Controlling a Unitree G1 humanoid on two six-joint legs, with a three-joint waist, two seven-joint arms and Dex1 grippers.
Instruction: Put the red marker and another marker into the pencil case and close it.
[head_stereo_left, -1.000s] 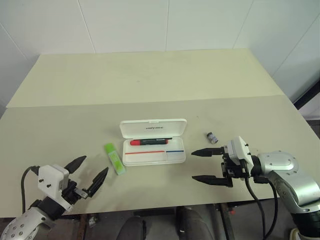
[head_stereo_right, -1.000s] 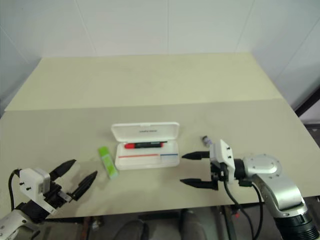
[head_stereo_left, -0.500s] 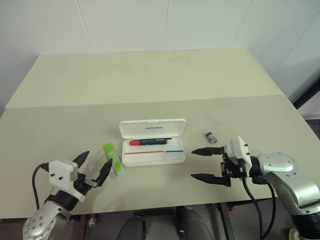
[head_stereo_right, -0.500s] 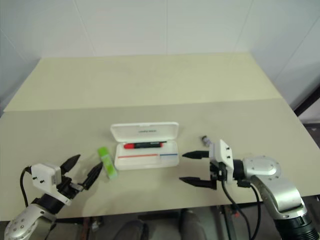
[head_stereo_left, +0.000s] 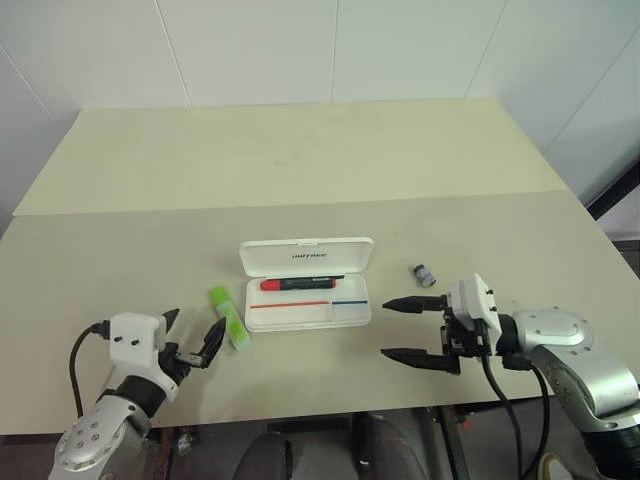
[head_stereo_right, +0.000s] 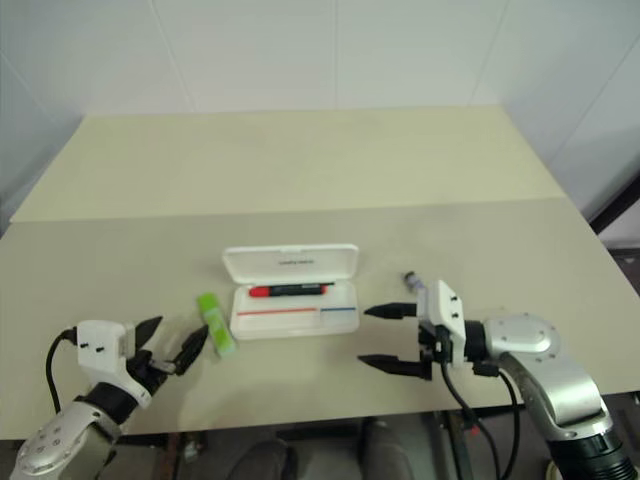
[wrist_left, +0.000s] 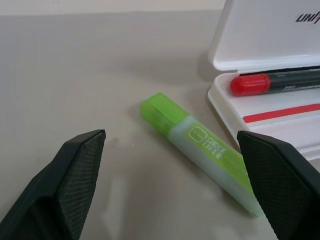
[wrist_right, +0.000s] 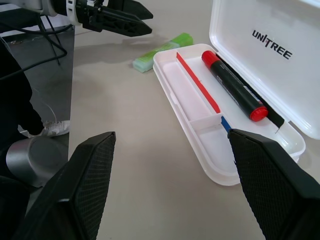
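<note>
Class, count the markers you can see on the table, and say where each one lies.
2. The red marker lies inside the open pencil case; the green highlighter lies on the table beside the case's left side.

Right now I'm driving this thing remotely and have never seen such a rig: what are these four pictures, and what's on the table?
It is a two-armed robot. Two pictures look down from its head; the others look along each wrist's black fingers. On the table lies the open pencil case with the red marker inside. The green highlighter lies on the table beside the case, on the robot's left. A small grey object lies to the case's right. The left gripper is open, aimed at the highlighter. The right gripper is open, near the case. Neither holds anything.
</note>
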